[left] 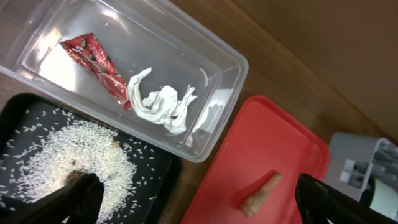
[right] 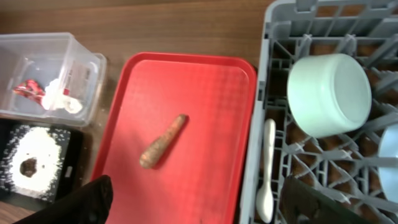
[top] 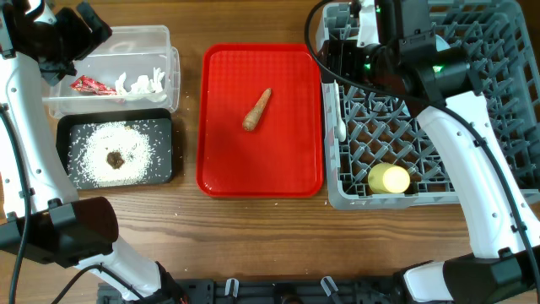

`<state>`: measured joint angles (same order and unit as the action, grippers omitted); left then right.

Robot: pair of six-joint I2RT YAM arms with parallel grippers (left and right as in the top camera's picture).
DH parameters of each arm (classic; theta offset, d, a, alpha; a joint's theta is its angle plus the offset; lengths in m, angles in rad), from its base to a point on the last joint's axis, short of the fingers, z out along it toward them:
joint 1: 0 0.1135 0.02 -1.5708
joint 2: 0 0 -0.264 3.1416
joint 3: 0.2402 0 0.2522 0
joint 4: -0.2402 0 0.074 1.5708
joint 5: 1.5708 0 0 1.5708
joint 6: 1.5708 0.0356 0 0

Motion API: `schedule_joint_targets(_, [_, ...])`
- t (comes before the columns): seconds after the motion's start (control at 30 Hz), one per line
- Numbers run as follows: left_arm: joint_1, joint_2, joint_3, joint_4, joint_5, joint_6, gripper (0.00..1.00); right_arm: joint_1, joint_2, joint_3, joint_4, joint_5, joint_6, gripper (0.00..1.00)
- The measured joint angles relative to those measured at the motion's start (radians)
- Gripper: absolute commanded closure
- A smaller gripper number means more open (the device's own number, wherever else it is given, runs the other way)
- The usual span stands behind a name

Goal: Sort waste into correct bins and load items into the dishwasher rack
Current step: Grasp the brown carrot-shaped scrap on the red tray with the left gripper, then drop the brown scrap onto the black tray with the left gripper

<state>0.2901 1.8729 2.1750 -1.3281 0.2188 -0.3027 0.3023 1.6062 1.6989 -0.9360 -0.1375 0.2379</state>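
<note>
1. Carrot stick (top: 257,110) is seen lying alone on the red tray (top: 219,173), mid-desk (top: 253,241).
2. Wrapper (left: 93,59) and tissue (left: 163,102) are lodged in the clear tub (left: 217,62).
3. Rice (top: 93,156) and a brown lump (top: 115,158) are spread in the black tray (top: 169,165), just beside the tub.
4. Rack (top: 333,194) is set right of the red tray. Yellow cup (top: 389,178), spoon (right: 266,162), green bowl (right: 328,93) and blue bowl (right: 390,162) are noted inside.
5. Left claw (left: 196,193) is held wide, empty, near the tub.
6. Right claw (right: 198,190) is spread wide, empty, over the rack's left side.
</note>
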Motion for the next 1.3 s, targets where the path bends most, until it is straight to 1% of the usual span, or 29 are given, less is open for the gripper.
schedule_joint_targets(0.03, [0.000,0.000,0.000,0.001,0.007,-0.016,0.00,-0.002,0.000,0.000,-0.014,0.010,0.000,0.02])
schedule_joint_targets(0.1, [0.000,0.000,0.000,0.001,0.014,-0.034,0.00,-0.019,-0.001,0.000,-0.039,0.034,0.002,0.00])
schedule_joint_targets(0.17, [0.000,0.000,0.000,-0.022,0.050,-0.049,0.10,-0.071,-0.017,0.000,-0.068,0.061,-0.002,0.00])
schedule_joint_targets(0.2, [-0.003,0.000,0.000,-0.023,0.085,-0.049,0.11,-0.095,-0.032,0.000,-0.089,0.078,-0.005,0.00])
schedule_joint_targets(0.27, [-0.044,0.001,0.000,-0.021,0.117,-0.045,0.07,-0.143,-0.084,0.000,-0.102,0.112,-0.009,0.00])
schedule_joint_targets(0.37, [-0.267,0.056,0.002,0.012,0.039,-0.005,0.06,-0.198,-0.130,0.000,-0.100,0.124,-0.009,0.00])
schedule_joint_targets(0.43, [-0.438,0.170,0.003,0.027,-0.033,0.055,0.07,-0.210,-0.130,0.000,-0.105,0.132,-0.009,0.00])
schedule_joint_targets(0.47, [-0.517,0.248,0.002,0.026,-0.069,0.081,0.15,-0.210,-0.130,0.000,-0.105,0.133,-0.009,0.00])
schedule_joint_targets(0.53, [-0.605,0.366,-0.001,0.024,-0.113,0.108,0.28,-0.210,-0.130,0.000,-0.108,0.135,-0.009,0.00])
schedule_joint_targets(0.57, [-0.635,0.415,-0.001,0.024,-0.125,0.116,0.30,-0.210,-0.130,0.000,-0.108,0.135,-0.009,0.00])
schedule_joint_targets(0.6, [-0.640,0.424,-0.001,0.023,-0.126,0.119,0.32,-0.210,-0.130,0.000,-0.109,0.135,-0.009,0.00])
schedule_joint_targets(0.67, [-0.689,0.524,-0.001,0.024,-0.144,0.127,0.41,-0.210,-0.130,0.000,-0.108,0.135,-0.009,0.00])
schedule_joint_targets(0.77, [-0.726,0.581,-0.002,0.024,-0.148,0.135,0.51,-0.210,-0.130,0.000,-0.108,0.135,-0.009,0.00])
schedule_joint_targets(0.83, [-0.760,0.610,-0.002,0.024,-0.172,0.137,0.52,-0.210,-0.130,0.000,-0.110,0.135,-0.009,0.00])
schedule_joint_targets(0.87, [-0.774,0.623,-0.002,0.024,-0.179,0.137,0.64,-0.210,-0.130,0.000,-0.112,0.135,-0.009,0.00])
schedule_joint_targets(0.9, [-0.784,0.629,-0.001,0.024,-0.192,0.137,0.84,-0.210,-0.130,0.000,-0.113,0.135,-0.009,0.00])
schedule_joint_targets(0.93, [-0.787,0.629,-0.001,0.025,-0.198,0.138,0.96,-0.210,-0.130,0.000,-0.114,0.135,-0.009,0.00])
schedule_joint_targets(1.07, [-0.785,0.628,0.005,0.008,-0.196,0.132,0.96,-0.210,-0.130,0.000,-0.115,0.135,-0.009,0.00])
schedule_joint_targets(1.17, [-0.775,0.627,0.004,-0.069,-0.196,0.125,0.96,-0.210,-0.130,0.000,-0.115,0.135,-0.009,0.00])
schedule_joint_targets(1.23, [-0.752,0.600,-0.001,-0.112,-0.197,0.125,0.96,-0.210,-0.130,0.000,-0.114,0.135,-0.009,0.00])
schedule_joint_targets(1.3, [-0.708,0.518,-0.009,-0.175,-0.224,0.125,0.96,-0.210,-0.130,0.000,-0.114,0.135,-0.009,0.00])
